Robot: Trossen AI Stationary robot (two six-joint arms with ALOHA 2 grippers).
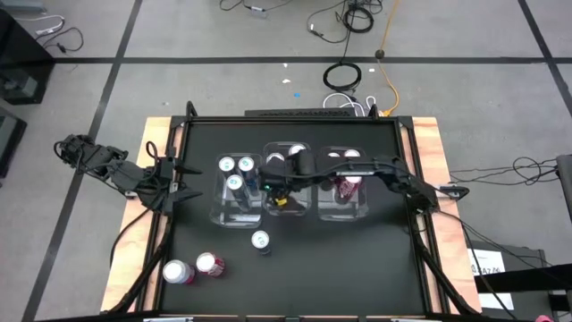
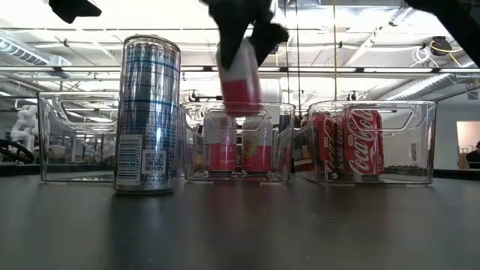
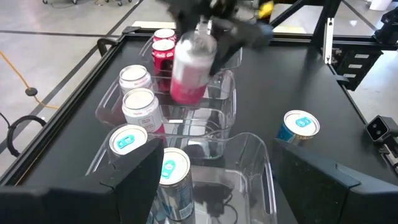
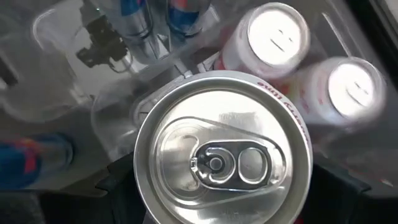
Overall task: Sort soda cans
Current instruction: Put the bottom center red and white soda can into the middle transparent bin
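Note:
A pink can (image 2: 240, 81) hangs in my right gripper (image 1: 279, 188) above the middle clear bin (image 2: 286, 142); its lower end is about level with the bin's rim. Two pink cans (image 2: 257, 148) stand upright in that bin. The left bin (image 1: 234, 215) holds three teal cans (image 1: 234, 182), and the right bin (image 2: 420, 142) holds dark red cans (image 2: 364, 142). A teal can (image 2: 150, 112) stands loose on the table nearer the front. Two pink cans (image 1: 207, 263) sit near the front left corner. My left gripper (image 1: 183, 179) waits open at the table's left side. My right gripper pinches the pink can's upper side wall (image 3: 198, 42), just under its silver top (image 4: 222, 155), between the two fingers (image 4: 118, 186). The fingers come from above, pointing down. The can is lifted clear and hangs slightly tilted over the middle bin.
The three bins stand side by side across the table's middle. The table's wooden edges (image 1: 159, 130) frame the black top. Cables and a coil (image 1: 342, 74) lie on the floor past the far edge. Open black surface lies toward the front right.

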